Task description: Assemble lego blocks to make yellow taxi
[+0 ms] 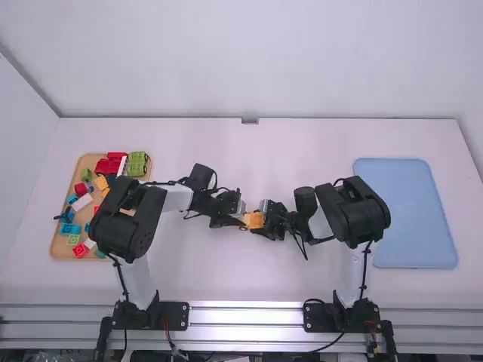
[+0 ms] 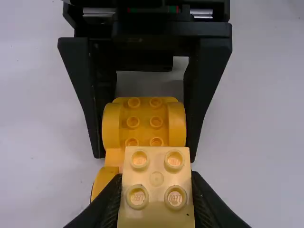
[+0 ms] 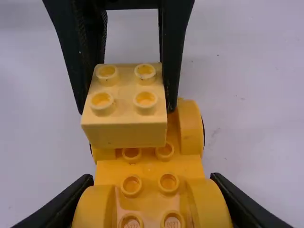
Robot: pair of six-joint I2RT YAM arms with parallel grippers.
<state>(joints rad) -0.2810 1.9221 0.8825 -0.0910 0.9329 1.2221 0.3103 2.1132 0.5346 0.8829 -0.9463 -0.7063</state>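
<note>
In the high view my left gripper (image 1: 235,217) and my right gripper (image 1: 266,223) meet near the table's middle, with the yellow car base (image 1: 255,220) between them. The left wrist view has my left gripper (image 2: 156,199) shut on a pale yellow two-by-two block (image 2: 156,176), over one end of the car base (image 2: 144,121). From the right wrist view, my right gripper (image 3: 151,202) is shut on the car base's fender end (image 3: 149,190). There the pale block (image 3: 124,111) is above the base's far end; whether they touch, I cannot tell.
At the left of the table lies a wooden tray (image 1: 59,245) holding several coloured blocks, with a red piece (image 1: 108,166) and a green vehicle base (image 1: 136,164) at its far end. A light blue tray (image 1: 407,215) lies on the right.
</note>
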